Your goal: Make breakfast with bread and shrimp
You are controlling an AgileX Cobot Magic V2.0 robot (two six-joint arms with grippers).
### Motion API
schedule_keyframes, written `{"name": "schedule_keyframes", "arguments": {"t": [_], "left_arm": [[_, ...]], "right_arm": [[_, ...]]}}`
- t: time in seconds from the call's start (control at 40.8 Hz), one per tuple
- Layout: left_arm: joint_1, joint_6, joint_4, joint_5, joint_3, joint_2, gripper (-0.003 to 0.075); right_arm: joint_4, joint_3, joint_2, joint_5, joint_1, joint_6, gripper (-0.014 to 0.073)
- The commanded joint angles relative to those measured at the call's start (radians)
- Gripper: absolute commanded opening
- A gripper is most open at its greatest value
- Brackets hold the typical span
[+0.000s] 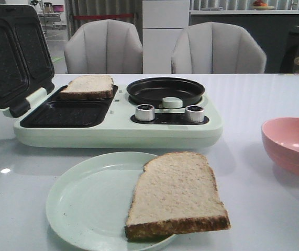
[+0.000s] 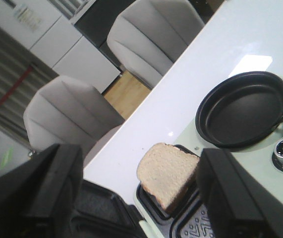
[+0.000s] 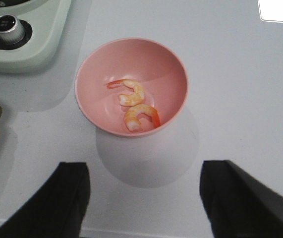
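One bread slice [image 1: 88,86] lies in the far tray of the open pale-green sandwich maker [image 1: 118,130]; it also shows in the left wrist view [image 2: 167,171]. A second bread slice [image 1: 175,194] lies on the pale-green plate [image 1: 86,201], overhanging its edge. Two shrimp [image 3: 134,104] lie in the pink bowl [image 3: 131,84], which also shows at the right in the front view [image 1: 290,145]. My left gripper [image 2: 141,198] is open and empty above the sandwich maker's trays. My right gripper [image 3: 143,198] is open and empty, short of the bowl. Neither gripper shows in the front view.
A black round pan [image 1: 165,91] sits on the maker's right half, with two silver knobs [image 1: 170,113] and a round pale-green knob [image 1: 172,102]. The maker's lid [image 1: 13,52] stands open at the left. Two grey chairs [image 1: 165,49] stand behind the table.
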Motion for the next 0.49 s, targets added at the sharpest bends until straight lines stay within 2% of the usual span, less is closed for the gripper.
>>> {"name": "schedule_keyframes", "arguments": {"t": [0.0,0.074,0.147,0.221,0.319,0.466], "left_arm": [[0.003,0.383,-0.496,0.083,-0.011,-0.077,0.0531],[0.003,0.657,-0.774,0.156,0.001,-0.110,0.0531],[0.003,0.793,-1.010,0.204,0.019,-0.145,0.0531],[0.004,0.848,-1.185,0.216,0.053,-0.186,0.0531],[0.004,0.840,-1.250,0.236,0.091,-0.259,0.0531],[0.004,0.840,-1.332,0.343,0.116,-0.390,0.0531]], "right_arm": [[0.003,-0.028,0.003,-0.074,-0.007,-0.009,0.0571],[0.003,-0.028,0.003,-0.074,-0.007,-0.009,0.0571],[0.003,-0.028,0.003,-0.074,-0.007,-0.009,0.0571],[0.003,-0.028,0.003,-0.074,-0.007,-0.009,0.0571],[0.003,-0.028,0.003,-0.074,-0.007,-0.009,0.0571],[0.003,-0.028,0.003,-0.074,-0.007,-0.009,0.0571]]}}
